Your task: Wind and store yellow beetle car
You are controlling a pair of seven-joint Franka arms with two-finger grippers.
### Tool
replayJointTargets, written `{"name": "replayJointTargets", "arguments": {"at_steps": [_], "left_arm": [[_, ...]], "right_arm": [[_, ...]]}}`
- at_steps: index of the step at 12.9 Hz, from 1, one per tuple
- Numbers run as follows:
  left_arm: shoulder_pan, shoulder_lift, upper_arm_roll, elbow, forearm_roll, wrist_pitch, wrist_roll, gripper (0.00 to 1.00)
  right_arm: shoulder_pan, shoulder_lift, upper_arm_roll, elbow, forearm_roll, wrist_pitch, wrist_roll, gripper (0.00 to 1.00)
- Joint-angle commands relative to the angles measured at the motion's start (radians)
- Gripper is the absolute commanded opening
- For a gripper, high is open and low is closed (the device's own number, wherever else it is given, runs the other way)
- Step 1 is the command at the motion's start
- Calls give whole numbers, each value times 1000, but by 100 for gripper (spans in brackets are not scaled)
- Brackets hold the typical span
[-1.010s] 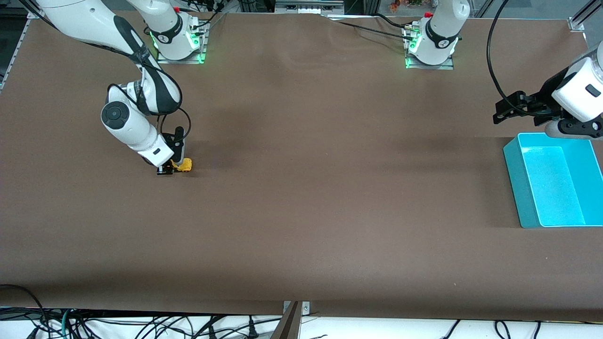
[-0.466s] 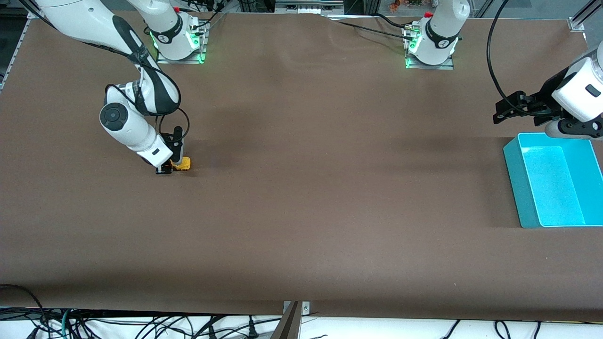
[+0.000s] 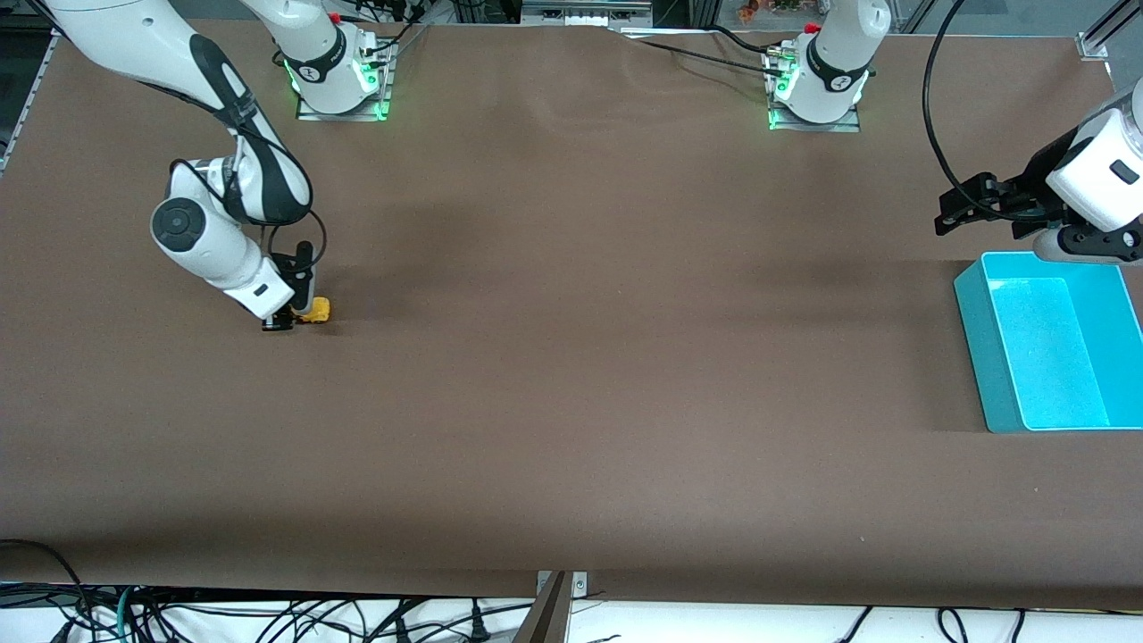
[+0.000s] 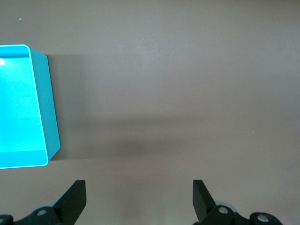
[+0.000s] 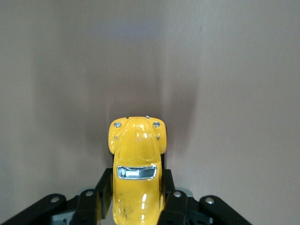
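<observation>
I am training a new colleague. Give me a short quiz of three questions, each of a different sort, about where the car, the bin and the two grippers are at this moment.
1. True or false: the right gripper is shut on the yellow beetle car.
2. Choose one. The blue bin holds: A) the car, B) nothing visible, C) a gripper.
3. Fill in: the left gripper waits with its fingers ____, up beside the bin at the left arm's end of the table.

Key
1. True; the right wrist view shows the car between the fingers, low on the table.
2. B
3. open
</observation>
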Motion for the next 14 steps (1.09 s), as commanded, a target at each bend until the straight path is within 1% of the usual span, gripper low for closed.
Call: {"name": "replayJointTargets", "arguments": {"at_steps": [1,6,11,14], "left_arm": [[8,5,-5,14,8,3,21,100],[8,5,-5,14,3,3,21,100],[8,5,-5,14,3,3,21,100],[10,5,-5,14,3,3,21,100]], "right_arm": [[-13,91,-65,-46,-16,-21,-72,6],[-15,87,-163,-58,-16,-21,-79,6],[-21,89,-188,-58,-16,-14,-116,7],[-21,86,-188,-58,-16,-14,-142,8]]}}
